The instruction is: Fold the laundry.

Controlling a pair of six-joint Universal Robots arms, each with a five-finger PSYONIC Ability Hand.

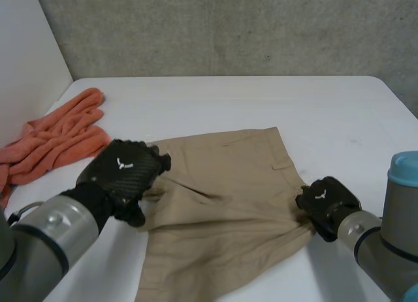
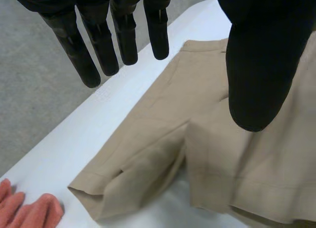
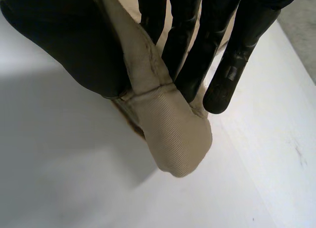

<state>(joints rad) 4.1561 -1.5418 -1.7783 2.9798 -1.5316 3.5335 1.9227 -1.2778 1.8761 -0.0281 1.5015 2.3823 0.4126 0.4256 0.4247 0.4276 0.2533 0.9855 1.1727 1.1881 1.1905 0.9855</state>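
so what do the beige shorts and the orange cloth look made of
The beige shorts look like a woven cotton twill, matte; the edge pinched in the right hand shows a fine ribbed weave. The orange cloth is probably soft towelling, also matte; it lies in thick rounded folds.

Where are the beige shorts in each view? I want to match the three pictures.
Head view: shorts mid-table, left hand over one edge, right hand at the opposite edge.
Left wrist view: shorts spread flat under the left hand's straight fingers.
Right wrist view: shorts edge bunched, pinched in the right hand.
Shared landmark: the white table.
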